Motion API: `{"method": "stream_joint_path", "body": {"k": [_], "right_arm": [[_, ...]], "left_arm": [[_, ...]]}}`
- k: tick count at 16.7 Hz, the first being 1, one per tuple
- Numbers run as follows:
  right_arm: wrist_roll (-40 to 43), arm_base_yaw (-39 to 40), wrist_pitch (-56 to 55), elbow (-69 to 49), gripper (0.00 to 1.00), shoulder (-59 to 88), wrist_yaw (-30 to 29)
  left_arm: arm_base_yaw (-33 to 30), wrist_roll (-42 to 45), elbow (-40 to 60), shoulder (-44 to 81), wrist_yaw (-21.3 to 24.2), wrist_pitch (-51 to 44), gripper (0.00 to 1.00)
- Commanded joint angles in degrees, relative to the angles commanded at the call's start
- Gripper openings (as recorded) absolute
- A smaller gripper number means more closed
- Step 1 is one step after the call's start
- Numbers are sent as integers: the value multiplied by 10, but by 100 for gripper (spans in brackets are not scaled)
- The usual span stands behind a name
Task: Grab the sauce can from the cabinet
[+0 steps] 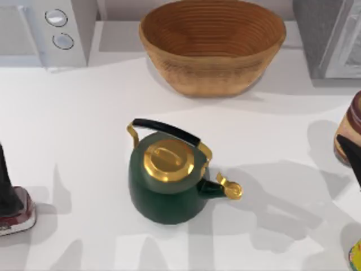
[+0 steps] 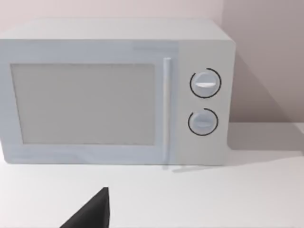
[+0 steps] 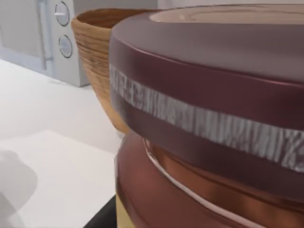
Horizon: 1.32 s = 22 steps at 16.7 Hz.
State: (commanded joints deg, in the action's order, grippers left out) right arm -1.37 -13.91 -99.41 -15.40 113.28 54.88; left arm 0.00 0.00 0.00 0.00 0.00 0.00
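Sauce can (image 1: 351,131) sits at the right edge of the top view, the right gripper (image 1: 352,158) dark against it, fingers unreadable; kettle (image 1: 169,178) mid-frame, left gripper (image 1: 14,206) at lower left edge. Left wrist view: microwave (image 2: 114,90) (arm idle). Right wrist view: can (image 3: 213,118) looms close; a skewed approach could topple it.
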Motion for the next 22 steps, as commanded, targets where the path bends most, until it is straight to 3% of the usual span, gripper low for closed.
{"method": "stream_joint_path", "body": {"k": [9,17,22], "right_arm": [[-3,1,-15,-2,0,75,16],[2,95,-31,-86,0,125,-83],[3,108,-36,-96,0,139,-95]], "left_arm": [[0,0,0,0,0,0,100],[0,0,0,0,0,0,100],[0,0,0,0,0,0,100]]}}
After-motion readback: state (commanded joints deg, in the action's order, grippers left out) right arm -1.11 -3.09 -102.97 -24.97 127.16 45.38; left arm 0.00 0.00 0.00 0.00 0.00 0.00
